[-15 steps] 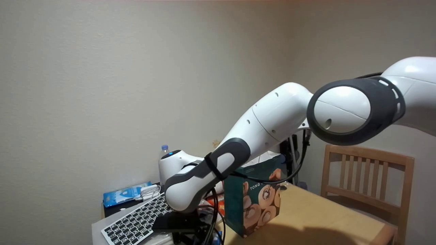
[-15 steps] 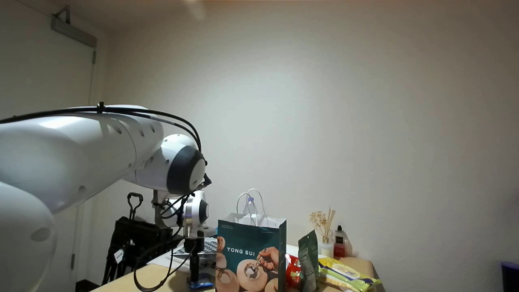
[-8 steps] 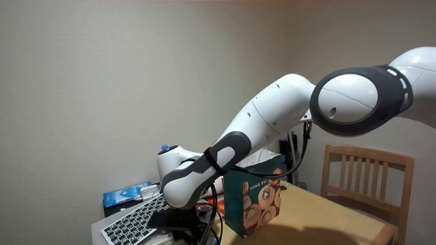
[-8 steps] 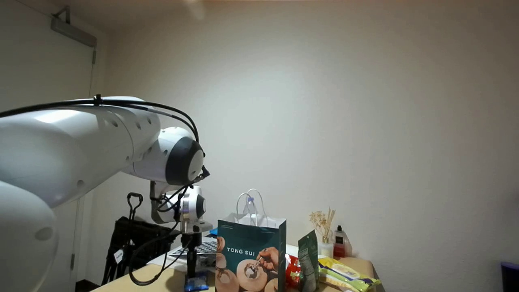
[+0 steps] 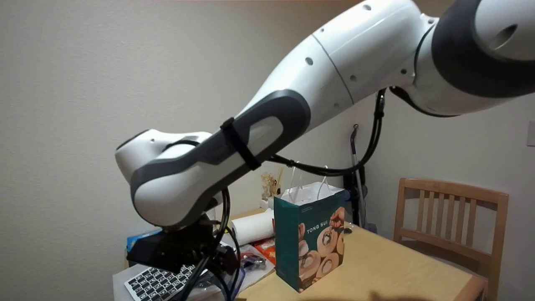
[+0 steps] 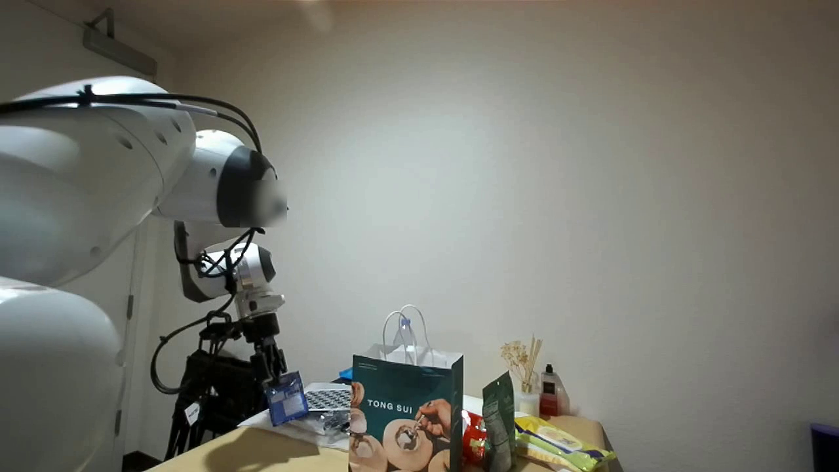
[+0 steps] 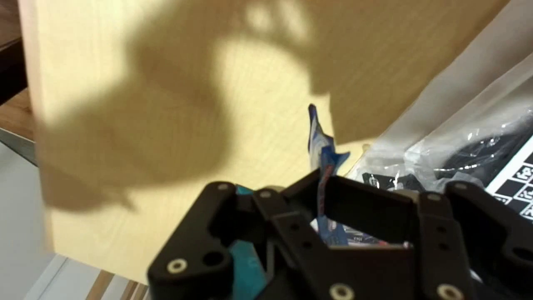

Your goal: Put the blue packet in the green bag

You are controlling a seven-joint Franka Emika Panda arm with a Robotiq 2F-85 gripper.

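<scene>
Gripper (image 7: 324, 182) pinches packet (image 6: 288, 400) near its top; carried too low, the dangling end could tip bag (image 6: 403, 410).

In an exterior view, the packet (image 6: 287, 400) is at nine o'clock from the bag (image 6: 406, 412), the bottle (image 6: 405, 324) behind it at twelve, the pouch (image 6: 499, 421) at three

And the pale wall (image 6: 511, 210) glows brightest toward its middle, a slatted wooden chair (image 5: 453, 189) standing beside the light-wood table (image 5: 401, 263)!
</scene>
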